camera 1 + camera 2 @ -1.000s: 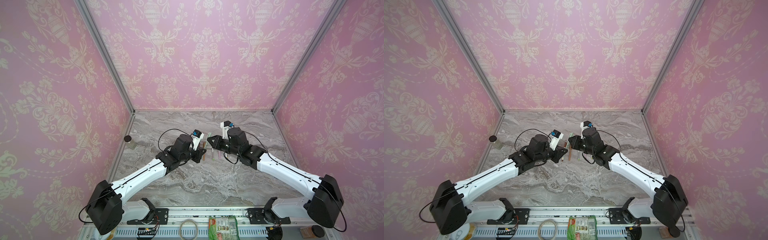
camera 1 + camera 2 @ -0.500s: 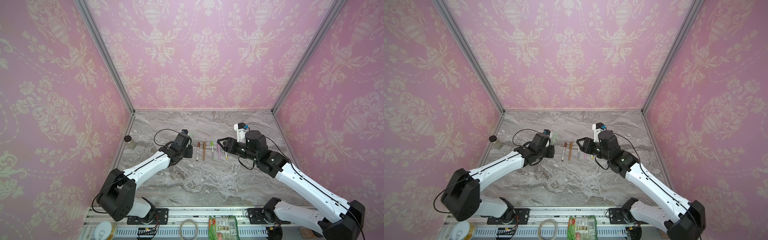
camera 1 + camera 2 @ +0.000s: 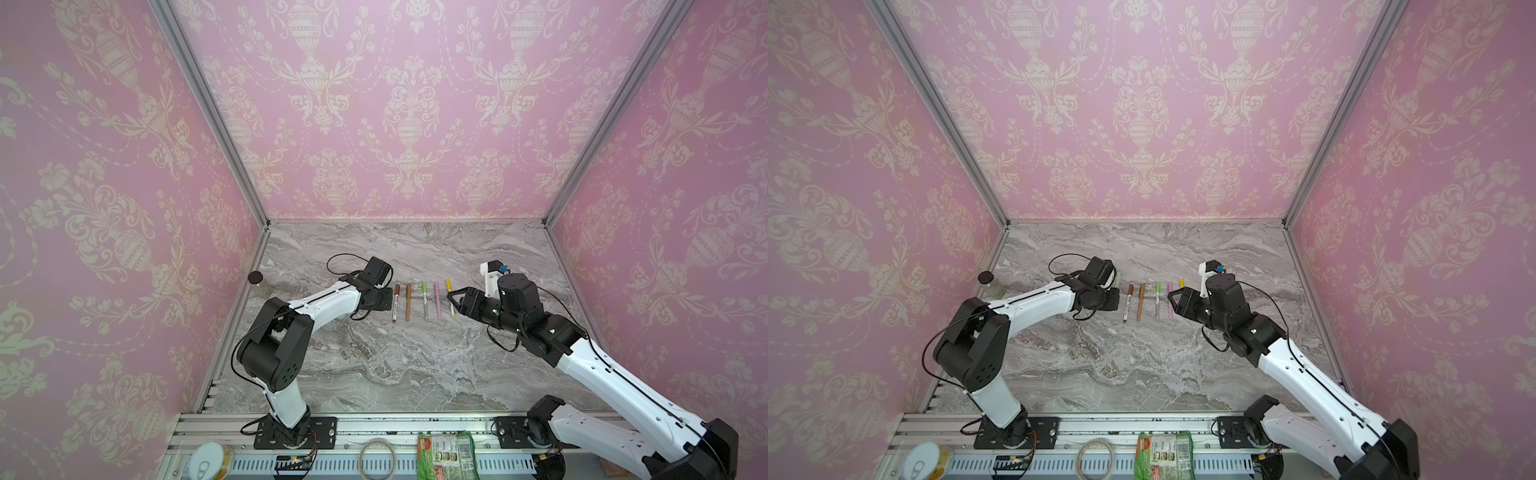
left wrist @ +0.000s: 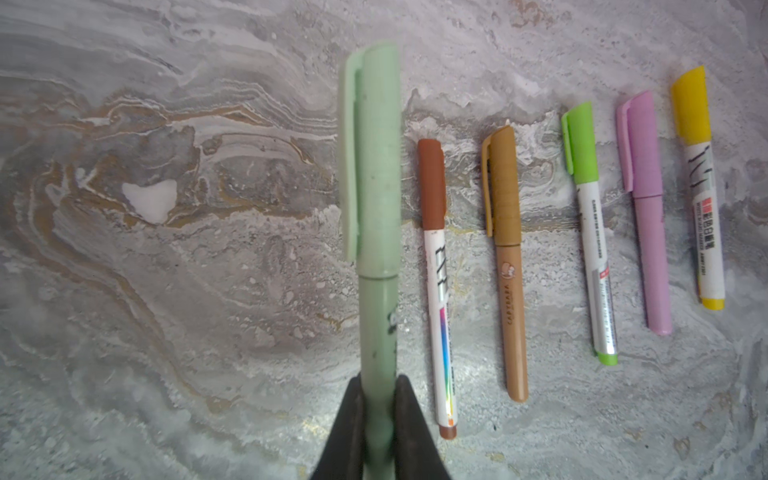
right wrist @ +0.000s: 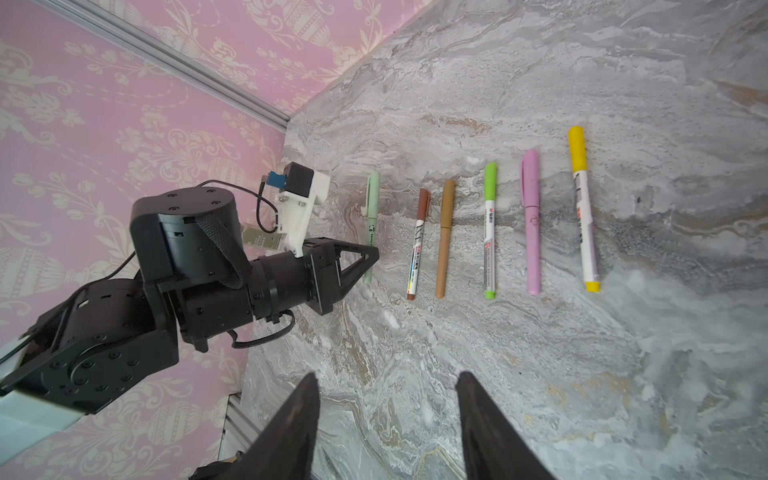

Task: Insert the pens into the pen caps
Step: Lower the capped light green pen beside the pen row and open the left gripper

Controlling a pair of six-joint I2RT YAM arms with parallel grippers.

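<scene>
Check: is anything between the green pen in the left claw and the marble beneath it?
Nothing visible. The left claw is shut on the sage green pen over bare marble; the brown-capped white pen lies beside it, apart.

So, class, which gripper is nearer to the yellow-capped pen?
Right. The right gripper, open, hovers close beside the yellow-capped pen at the row's right end. The left gripper, shut on the sage green pen, is at the row's opposite end.
</scene>
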